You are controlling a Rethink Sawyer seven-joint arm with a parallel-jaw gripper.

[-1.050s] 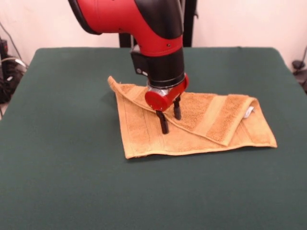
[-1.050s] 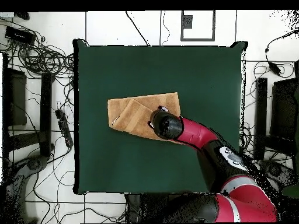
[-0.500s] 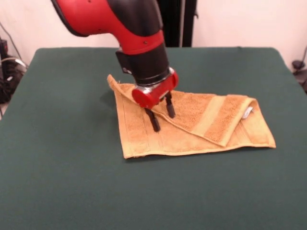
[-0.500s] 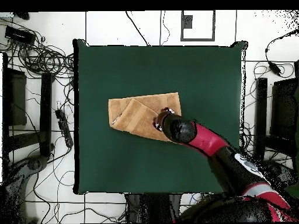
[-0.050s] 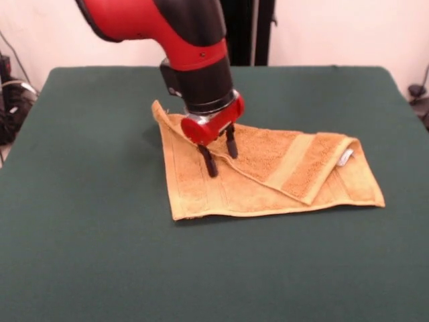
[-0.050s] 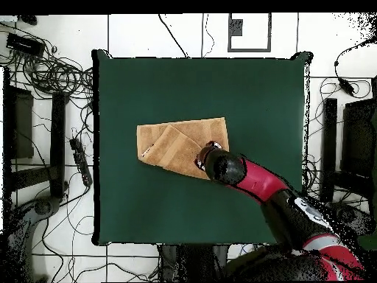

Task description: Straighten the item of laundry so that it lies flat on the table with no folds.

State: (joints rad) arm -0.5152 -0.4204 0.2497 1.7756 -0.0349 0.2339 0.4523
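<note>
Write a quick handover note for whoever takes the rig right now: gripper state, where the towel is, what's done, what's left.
Gripper: open, fingers pointing down over the towel's folded edge, holding nothing.
Towel: mid-table, still folded. A flap lies diagonally across the lower layer, and the white care tag shows at the doubled-over end away from the gripper.
Done: the gripper is placed above the fold line.
Left: grasp the top flap, pull it open, then flatten the towel so no folds remain.
</note>
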